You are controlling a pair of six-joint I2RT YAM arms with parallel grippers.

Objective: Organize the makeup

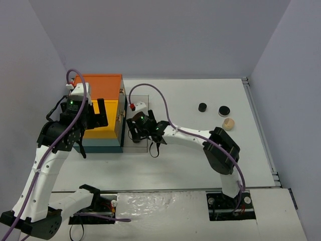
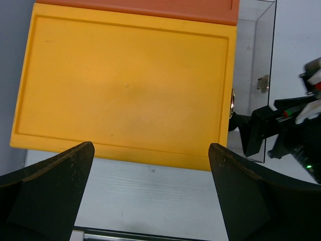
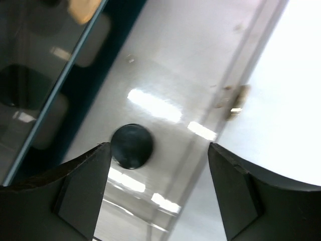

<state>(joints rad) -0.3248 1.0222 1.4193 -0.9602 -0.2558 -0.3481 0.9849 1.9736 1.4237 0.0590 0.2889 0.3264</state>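
A round black jar [image 3: 131, 146] lies on the floor of a clear plastic container [image 3: 200, 100], close to my right gripper's left finger. My right gripper [image 3: 156, 150] is open above it and holds nothing; in the top view it [image 1: 136, 133] hangs over the clear container [image 1: 153, 103]. Two more black jars [image 1: 202, 107] [image 1: 224, 110] and a beige puff [image 1: 228, 123] sit on the table at the right. My left gripper [image 2: 150, 148] is open and empty above the near edge of the orange-topped box [image 2: 125, 85]. Brushes, sticks and the lilac loop are out of view.
The big orange-topped teal box [image 1: 103, 113] stands at the left, touching the clear container [image 2: 261, 75]. The right arm [image 2: 296, 130] shows beside the box in the left wrist view. White walls close the table at the back and sides.
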